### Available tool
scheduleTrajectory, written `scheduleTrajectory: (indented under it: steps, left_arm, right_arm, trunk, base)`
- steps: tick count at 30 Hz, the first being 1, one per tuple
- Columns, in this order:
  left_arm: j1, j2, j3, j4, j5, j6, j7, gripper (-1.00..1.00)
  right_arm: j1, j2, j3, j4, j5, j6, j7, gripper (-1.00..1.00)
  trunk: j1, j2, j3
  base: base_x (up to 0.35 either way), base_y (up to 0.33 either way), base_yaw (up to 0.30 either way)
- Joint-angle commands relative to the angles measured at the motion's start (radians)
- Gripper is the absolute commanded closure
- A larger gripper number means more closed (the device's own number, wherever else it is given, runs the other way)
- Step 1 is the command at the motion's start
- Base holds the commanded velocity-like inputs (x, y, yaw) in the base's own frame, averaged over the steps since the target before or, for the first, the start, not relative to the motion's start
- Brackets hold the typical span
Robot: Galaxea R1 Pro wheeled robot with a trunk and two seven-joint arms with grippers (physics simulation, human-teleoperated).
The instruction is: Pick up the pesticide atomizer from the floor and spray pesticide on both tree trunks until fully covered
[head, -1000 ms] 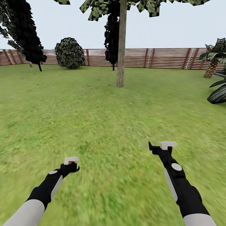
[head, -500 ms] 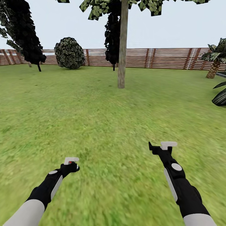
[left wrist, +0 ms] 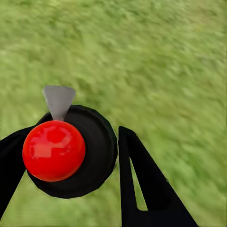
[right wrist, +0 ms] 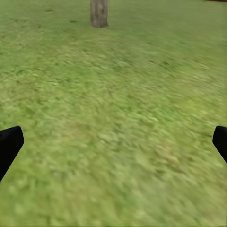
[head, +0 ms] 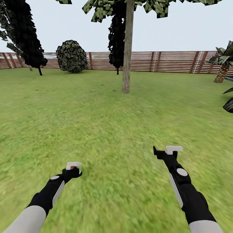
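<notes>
Atomizer (left wrist: 66, 151) clamped in left gripper (head: 73, 168); right gripper (head: 168, 150) spread, empty. Approach trunk (head: 127, 64) before spraying.

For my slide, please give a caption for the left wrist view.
Left gripper shut on the red-capped black atomizer above blurred grass.

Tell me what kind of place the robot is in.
A fenced garden or backyard, most likely: a grass lawn underfoot, a brown slatted wooden fence along the far edge, and a bare-trunked tree standing ahead.
</notes>
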Motion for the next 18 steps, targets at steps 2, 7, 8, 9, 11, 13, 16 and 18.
scheduleTrajectory:
  steps: [2,7,8,9,11,13,16,18]
  left_arm:
    - [0.0,0.0,0.0,0.0,0.0,0.0,0.0,1.0]
    - [0.0,0.0,0.0,-0.011,0.0,0.0,-0.001,1.0]
    - [0.0,0.0,0.0,-0.013,0.0,0.0,-0.001,1.0]
    - [0.0,0.0,0.0,-0.015,0.0,0.0,-0.001,1.0]
    - [0.0,0.0,0.0,-0.017,0.0,0.0,-0.001,1.0]
    - [0.0,0.0,0.0,-0.018,0.0,0.0,-0.001,1.0]
    - [0.0,0.0,0.0,-0.019,0.0,0.0,-0.001,1.0]
    - [0.0,0.0,0.0,-0.019,0.001,0.0,-0.001,1.0]
  right_arm:
    - [0.0,0.0,0.0,0.0,0.0,0.0,0.001,-1.0]
    - [0.0,0.0,0.0,0.0,0.0,0.0,0.0,-1.0]
    - [0.0,0.0,0.0,0.0,0.0,0.0,-0.001,-1.0]
    - [0.0,0.0,0.0,0.0,0.0,0.0,0.0,-1.0]
    - [0.0,0.0,0.0,0.0,0.0,0.0,0.001,-1.0]
    - [0.0,0.0,0.0,0.0,0.0,0.0,0.001,-1.0]
    - [0.0,0.0,0.0,0.001,0.0,0.001,0.0,-1.0]
    - [0.0,0.0,0.0,0.001,0.0,0.0,0.001,-1.0]
  trunk:
    - [0.0,0.0,0.0]
    - [0.0,0.0,0.0]
    - [0.0,0.0,0.0]
    - [0.0,0.0,0.0]
    - [0.0,0.0,0.0]
    - [0.0,0.0,0.0]
    - [0.0,0.0,0.0]
    - [0.0,0.0,0.0]
  base:
    - [0.34,0.079,0.0]
    - [0.34,0.046,0.0]
    - [0.34,0.017,0.0]
    - [0.34,0.011,0.0]
    - [0.34,0.006,0.0]
    - [0.34,0.002,0.0]
    - [0.34,0.001,0.0]
    - [0.34,0.0,0.0]
